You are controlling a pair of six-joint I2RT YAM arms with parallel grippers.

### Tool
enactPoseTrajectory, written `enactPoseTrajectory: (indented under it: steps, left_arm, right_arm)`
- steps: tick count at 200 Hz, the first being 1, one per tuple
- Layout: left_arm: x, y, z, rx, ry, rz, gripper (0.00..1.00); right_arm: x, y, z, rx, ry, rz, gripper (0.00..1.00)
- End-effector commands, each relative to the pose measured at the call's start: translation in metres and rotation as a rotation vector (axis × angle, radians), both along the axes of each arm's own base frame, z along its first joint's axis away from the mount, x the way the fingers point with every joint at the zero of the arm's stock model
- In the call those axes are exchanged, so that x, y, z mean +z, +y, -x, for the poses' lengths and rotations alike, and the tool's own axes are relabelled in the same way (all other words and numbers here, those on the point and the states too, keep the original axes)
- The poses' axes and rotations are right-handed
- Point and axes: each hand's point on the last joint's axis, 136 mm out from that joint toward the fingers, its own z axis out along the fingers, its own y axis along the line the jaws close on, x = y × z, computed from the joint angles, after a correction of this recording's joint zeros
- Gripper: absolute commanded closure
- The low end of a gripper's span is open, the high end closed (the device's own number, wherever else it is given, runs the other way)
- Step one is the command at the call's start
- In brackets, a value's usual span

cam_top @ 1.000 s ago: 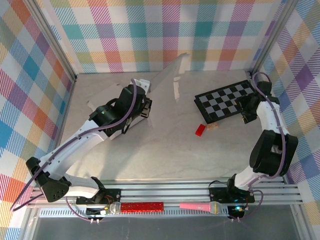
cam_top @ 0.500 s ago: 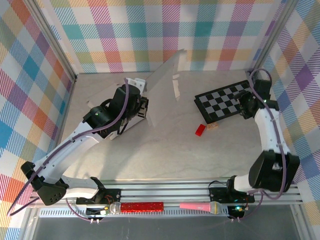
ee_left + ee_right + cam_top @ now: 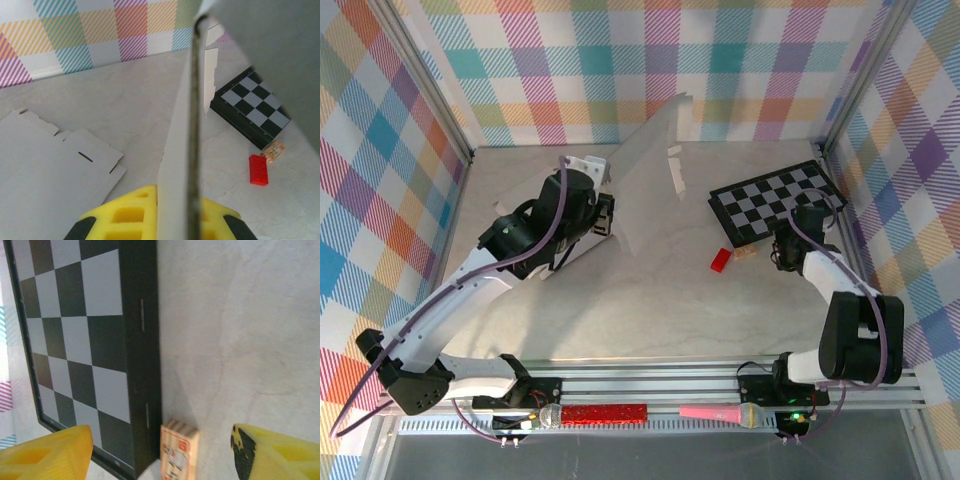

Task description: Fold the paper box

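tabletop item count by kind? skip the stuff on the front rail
Paper box: 1 (one flap raised, the rest flat)
Chessboard: 1
Red brick: 1
Small wooden block: 1
Total: 4
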Motion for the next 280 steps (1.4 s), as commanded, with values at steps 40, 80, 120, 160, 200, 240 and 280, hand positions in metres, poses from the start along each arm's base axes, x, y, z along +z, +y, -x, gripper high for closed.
enactPoseTrajectory:
  steps: [40, 80, 120, 160, 200, 240, 280]
  left_arm:
    - [0.020, 0.024, 0.017, 0.030, -0.018, 0.038, 1.00]
    - [0.023, 0.030, 0.021, 0.038, -0.019, 0.032, 1.00]
    - [0.025, 0.036, 0.022, 0.053, -0.029, 0.026, 1.00]
    - [0.023, 0.037, 0.021, 0.057, -0.030, 0.023, 1.00]
    - [0.023, 0.039, 0.020, 0.062, -0.029, 0.019, 1.00]
    - [0.019, 0.043, 0.021, 0.066, -0.005, 0.047, 1.00]
    - [-0.017, 0.051, 0.009, 0.082, 0.194, 0.204, 1.00]
  right_arm:
    - [-0.007, 0.000, -0.047, -0.035, -0.086, -0.054, 0.30]
    - [-0.019, 0.014, -0.071, 0.031, -0.066, -0.091, 0.38]
    - [-0.040, 0.062, -0.076, 0.140, 0.096, -0.138, 0.53]
    - [-0.058, 0.129, -0.081, 0.254, 0.197, -0.166, 0.60]
    - [-0.058, 0.189, -0.099, 0.363, 0.229, -0.187, 0.64]
    - [-0.003, 0.228, -0.112, 0.501, 0.067, -0.128, 0.41]
    - [0.074, 0.246, -0.093, 0.602, -0.101, -0.111, 0.32]
